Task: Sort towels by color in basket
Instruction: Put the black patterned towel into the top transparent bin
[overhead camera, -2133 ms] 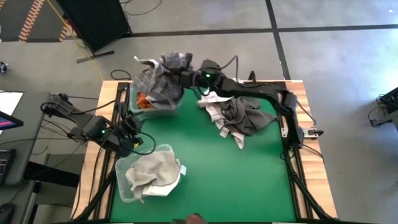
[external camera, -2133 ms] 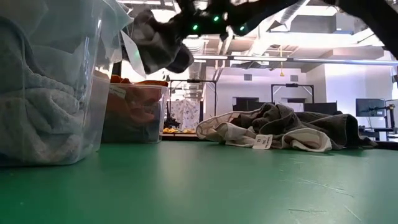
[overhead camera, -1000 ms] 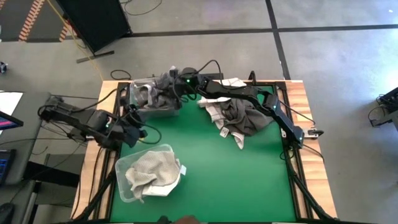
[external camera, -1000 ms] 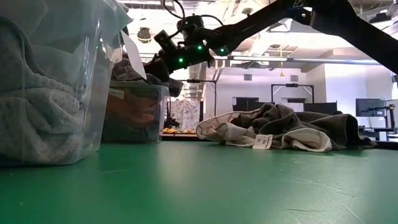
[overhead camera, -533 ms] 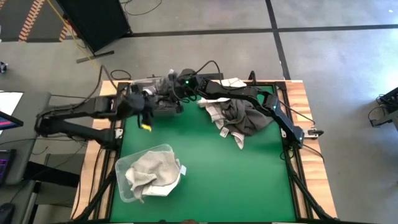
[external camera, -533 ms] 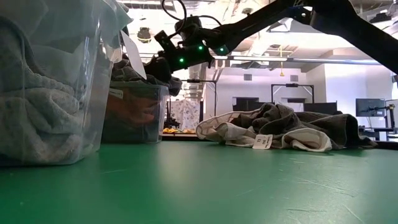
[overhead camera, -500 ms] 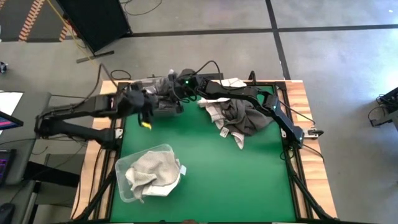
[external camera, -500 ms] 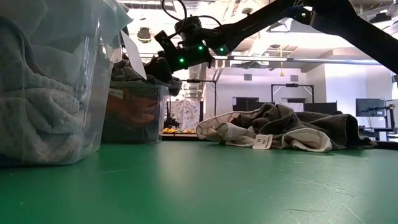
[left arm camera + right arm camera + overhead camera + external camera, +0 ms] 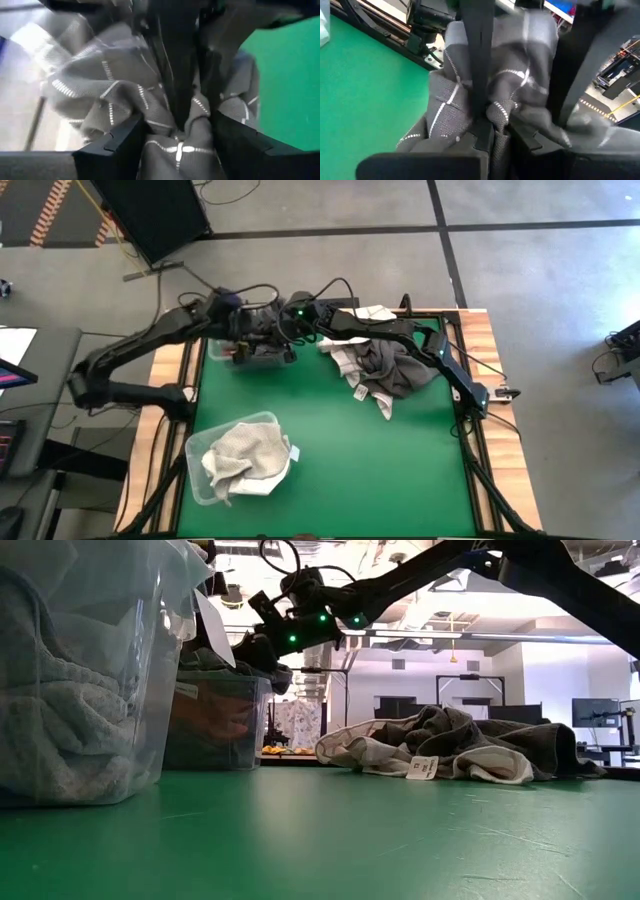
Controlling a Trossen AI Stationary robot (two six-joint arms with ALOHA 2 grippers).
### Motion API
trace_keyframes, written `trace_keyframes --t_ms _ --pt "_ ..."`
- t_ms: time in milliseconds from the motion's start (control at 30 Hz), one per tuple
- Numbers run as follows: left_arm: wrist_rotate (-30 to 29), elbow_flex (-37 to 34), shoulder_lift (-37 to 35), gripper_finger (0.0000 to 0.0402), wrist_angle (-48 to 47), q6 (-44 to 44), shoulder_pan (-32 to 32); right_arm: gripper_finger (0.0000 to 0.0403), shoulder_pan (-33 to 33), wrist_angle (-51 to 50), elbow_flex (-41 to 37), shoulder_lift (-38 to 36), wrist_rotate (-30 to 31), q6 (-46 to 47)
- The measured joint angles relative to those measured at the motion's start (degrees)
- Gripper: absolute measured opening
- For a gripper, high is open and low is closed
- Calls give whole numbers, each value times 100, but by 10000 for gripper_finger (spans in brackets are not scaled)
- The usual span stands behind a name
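Observation:
A grey-and-white checked towel point(image 9: 120, 80) lies bunched in the clear bin point(image 9: 250, 358) at the table's far left. My right gripper point(image 9: 495, 132) reaches over this bin from the right and is shut on the towel. My left gripper point(image 9: 175, 145) comes in from the left, open, with one finger on each side of the same bunch. A pile of dark grey and white towels point(image 9: 385, 365) lies on the green mat at the far right. A pale towel point(image 9: 240, 460) fills the near-left bin. My right gripper pinches a bunched fold of the checked towel point(image 9: 495, 112) between its two fingers, coming from the table's right and slanting a little down. The rest of the towel sits in the far-left bin. My left gripper's fingers point(image 9: 480, 60) flank the bunch; whether they touch it I cannot tell.
The near-left bin point(image 9: 80, 690) stands tall close to the low camera, and the far bin point(image 9: 215, 725) behind it. The towel pile point(image 9: 460, 750) takes the far right. The green mat point(image 9: 360, 460) lies bare in the middle and near right.
My left arm has swung from the table's left side, beside the near bin, toward the far edge and now stands over the far-left bin next to my right gripper. My right gripper has lowered the checked towel into the far-left bin and still grips it.

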Motion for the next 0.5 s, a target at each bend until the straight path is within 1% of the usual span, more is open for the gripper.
trace_keyframes --t_ms 167,300,400,500 --pt "62 7 610 218 -9 337 244 57 -9 -164 -15 9 26 0" --pt "38 7 781 212 -10 376 261 60 -9 -254 -15 9 26 -2" --pt "10 7 782 191 -70 431 263 79 -3 -251 -15 7 25 0" --pt "9 7 786 160 -208 461 326 115 8 -356 -15 -67 8 0"
